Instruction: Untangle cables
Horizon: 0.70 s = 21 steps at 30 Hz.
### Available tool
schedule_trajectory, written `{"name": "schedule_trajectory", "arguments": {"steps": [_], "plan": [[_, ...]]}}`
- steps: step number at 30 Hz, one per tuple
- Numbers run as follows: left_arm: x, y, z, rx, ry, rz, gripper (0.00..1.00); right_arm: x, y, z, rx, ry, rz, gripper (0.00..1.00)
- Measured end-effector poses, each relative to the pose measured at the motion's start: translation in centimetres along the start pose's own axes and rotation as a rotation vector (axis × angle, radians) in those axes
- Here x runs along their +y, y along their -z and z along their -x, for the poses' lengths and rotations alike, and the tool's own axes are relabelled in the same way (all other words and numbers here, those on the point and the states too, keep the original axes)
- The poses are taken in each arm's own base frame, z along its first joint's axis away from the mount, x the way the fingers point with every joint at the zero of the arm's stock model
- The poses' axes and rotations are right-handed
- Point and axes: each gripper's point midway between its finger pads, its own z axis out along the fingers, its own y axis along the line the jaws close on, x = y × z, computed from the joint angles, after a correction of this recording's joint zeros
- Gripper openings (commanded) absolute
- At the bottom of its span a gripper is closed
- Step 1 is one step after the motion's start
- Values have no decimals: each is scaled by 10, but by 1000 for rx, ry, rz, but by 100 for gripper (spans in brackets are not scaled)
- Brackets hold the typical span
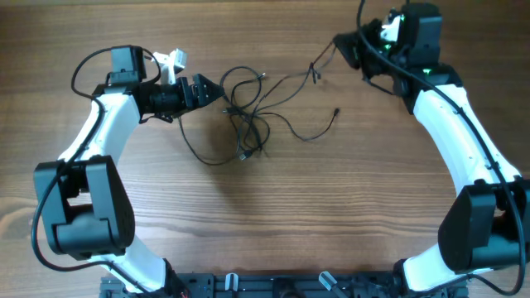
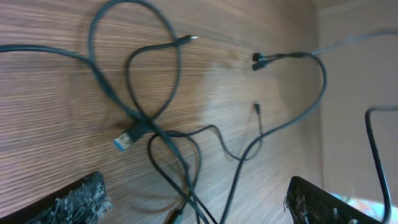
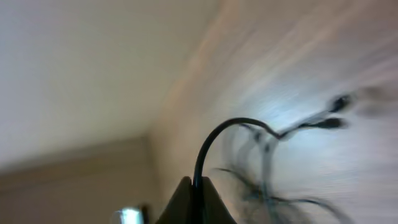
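The bases of both arms were noted at the near edge of the table [image 1: 273,215]. The left gripper [image 1: 215,91] was found left of centre, pointed at the cables [image 1: 245,124] and just short of them. In the left wrist view its fingers [image 2: 78,200] were seen spread wide with nothing grasped. Bare wood and cable strands were visible in the gap between them.

The cables were recorded as a loose tangle lying flat on the wood, near the middle of the table and somewhat toward the far side. Several loops were crossed over one another. A blue-tipped plug [image 2: 124,140] was seen within the tangle, where two strands crossed. One strand was traced out to the right and ended in a small free plug [image 1: 336,111] resting on the table.

Another strand was traced toward the far right, past a pair of small connectors [image 1: 315,73], up to the right gripper [image 1: 348,48] near the far edge. In the right wrist view the gripper was seen clenched on one thin cable [image 3: 214,134]. The cable arched out of the fingertips and ran on toward the tangle. That view was blurred, so finer detail could not be made out.
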Motion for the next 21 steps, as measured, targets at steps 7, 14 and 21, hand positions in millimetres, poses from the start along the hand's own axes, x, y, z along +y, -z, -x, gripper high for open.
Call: {"name": "schedule_trajectory", "arguments": {"steps": [7, 14, 21], "plan": [[3, -4, 0, 0, 9, 43, 95, -67, 10, -21, 73, 144, -281, 4], [4, -5, 0, -1, 9, 52, 96, -128, 39, -27, 90, 210, -592, 4], [3, -5, -1, 0, 9, 46, 100, -155, 61, -27, 90, 237, -758, 4]]}}
